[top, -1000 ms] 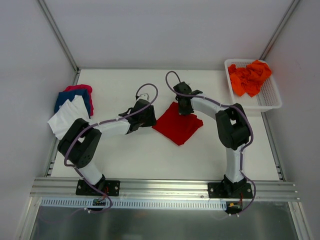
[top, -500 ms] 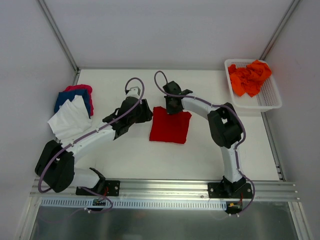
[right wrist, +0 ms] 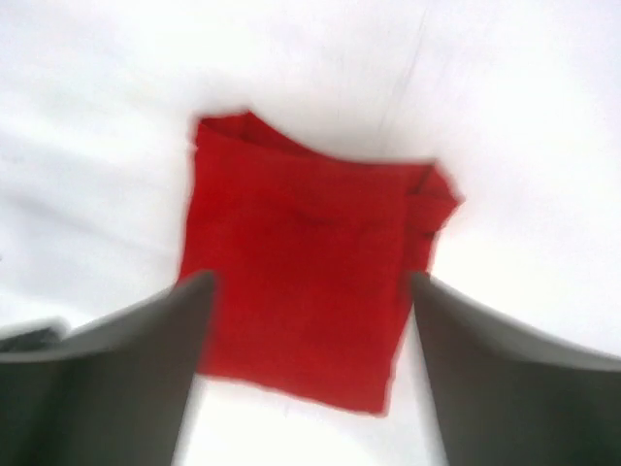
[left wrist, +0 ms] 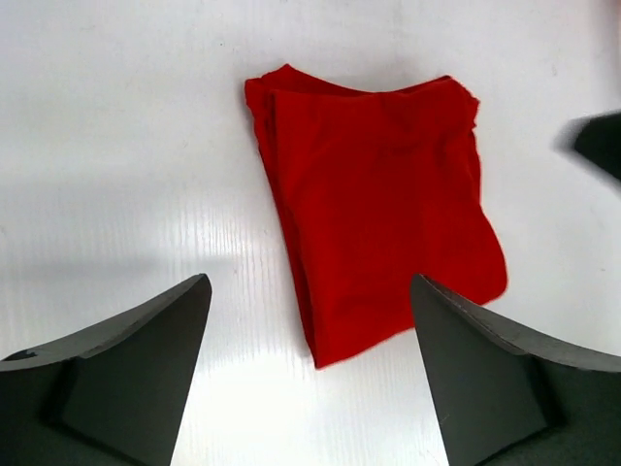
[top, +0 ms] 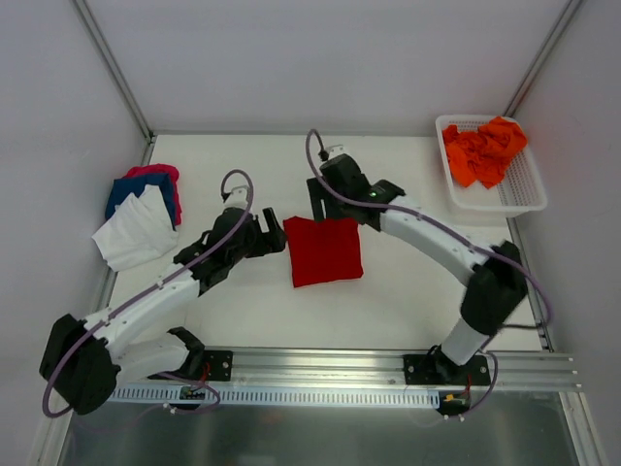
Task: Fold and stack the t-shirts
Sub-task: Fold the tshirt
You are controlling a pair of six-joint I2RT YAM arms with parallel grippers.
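We see the red tee (top: 323, 250) lying folded into a rough square near the middle of the surface (top: 408, 301). Our left tool (top: 269, 237) sits just beside its left edge, spread wide and empty, on an arm stretched long and low from an elbow far out left; our right tool (top: 316, 201) hangs over the middle of the tee's far edge, also wide and empty, its arm bent at an elbow on the right and reaching across. A white tee (top: 134, 233), blue tee (top: 128, 190) and pink tee (top: 155, 172) lie piled at the left edge, and orange tees (top: 483, 150) fill the basket (top: 524, 192) at the far right.
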